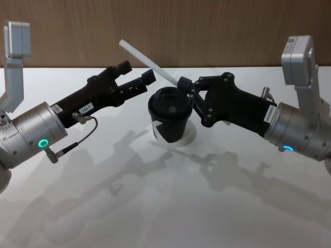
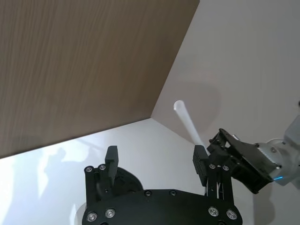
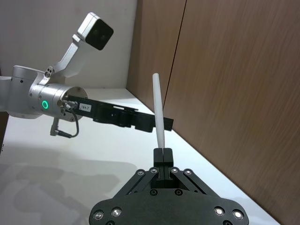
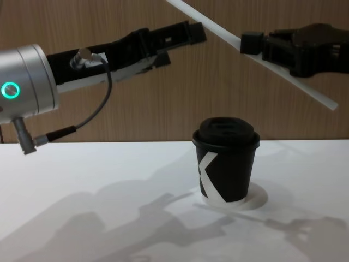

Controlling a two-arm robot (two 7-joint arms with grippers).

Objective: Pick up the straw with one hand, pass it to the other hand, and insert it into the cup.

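A plain white table (image 1: pixel 155 217) carries a lidded black cup (image 1: pixel 170 120) with a white mark on its side. The cup stands upright toward the far side, on a thin white disc (image 4: pixel 260 200). Grey shadows lie across the bare surface in front of it.

One straw (image 1: pixel 147 60), one cup (image 1: pixel 171 125), two hands: left hand (image 1: pixel 138 71) and right hand (image 1: pixel 184 84)

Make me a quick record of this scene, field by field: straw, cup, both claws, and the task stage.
straw: white, tilted, held in the air above the cup
cup: black, lidded, upright on the table
right claw: shut on the straw, above the cup
left claw: open, beside the straw's upper part, not gripping it
stage: handover not yet done; straw not in cup
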